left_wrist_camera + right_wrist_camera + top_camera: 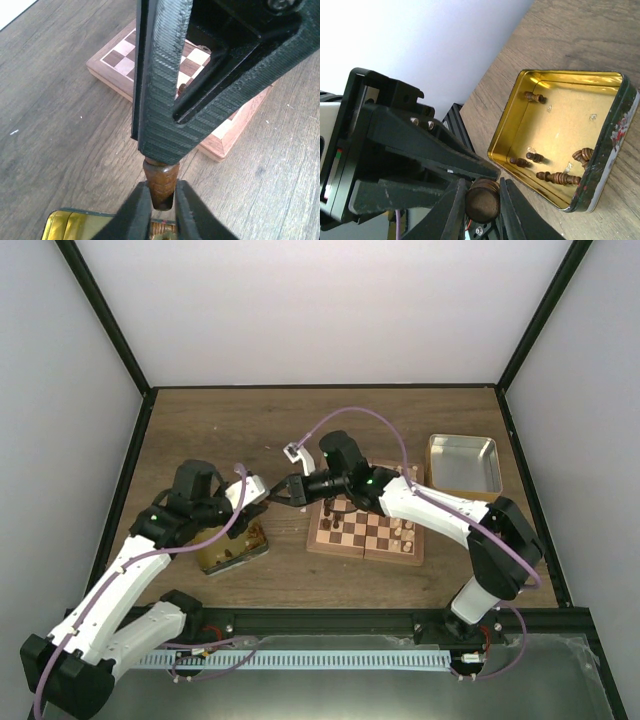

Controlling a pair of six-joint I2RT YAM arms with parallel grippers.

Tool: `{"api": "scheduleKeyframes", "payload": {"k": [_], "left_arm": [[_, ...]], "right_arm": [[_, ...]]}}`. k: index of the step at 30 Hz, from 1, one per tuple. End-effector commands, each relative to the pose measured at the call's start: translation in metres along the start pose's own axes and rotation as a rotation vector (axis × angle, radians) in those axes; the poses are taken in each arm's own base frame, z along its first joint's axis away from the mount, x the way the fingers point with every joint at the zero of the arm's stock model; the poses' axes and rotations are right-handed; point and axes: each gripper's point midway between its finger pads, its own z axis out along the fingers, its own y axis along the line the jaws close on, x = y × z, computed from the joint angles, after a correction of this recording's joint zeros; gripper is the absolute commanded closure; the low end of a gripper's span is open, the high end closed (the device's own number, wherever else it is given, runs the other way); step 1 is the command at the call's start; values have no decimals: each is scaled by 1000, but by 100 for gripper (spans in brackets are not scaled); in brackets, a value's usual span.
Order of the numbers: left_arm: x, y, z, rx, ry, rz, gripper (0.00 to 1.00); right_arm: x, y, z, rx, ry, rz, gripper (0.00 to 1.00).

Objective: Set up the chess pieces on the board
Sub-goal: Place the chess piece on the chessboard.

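Observation:
A dark brown chess piece (pixel 161 182) is held in the air between both grippers, over the table between the gold tin and the board (pixel 330 545). My left gripper (pixel 161 200) is shut on its upper part. My right gripper (pixel 482 202) is shut around its round base (pixel 482 197). The two grippers meet tip to tip in the top view, left (pixel 262 503) and right (pixel 279 490). Several chessmen stand on the board (pixel 405 530). The board also shows in the left wrist view (pixel 120 55), partly hidden behind the right gripper's finger (pixel 160 75).
The gold tin (pixel 505 125) lies open under the grippers, with several dark pieces lying in it (pixel 559 177). It is left of the board in the top view (pixel 232 552). A silver tin (pixel 465 462) sits at the back right. The left gripper's body (pixel 420 160) fills the left of the right wrist view.

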Motion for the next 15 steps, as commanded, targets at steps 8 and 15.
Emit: {"api": "scheduleKeyframes", "payload": {"k": [8, 15], "left_arm": [[-62, 23, -49, -237, -365, -1, 30], [-128, 21, -119, -134, -833, -426, 24]], "right_arm": [[-51, 29, -54, -22, -359, -37, 91], [-72, 67, -106, -155, -516, -40, 90]]}}
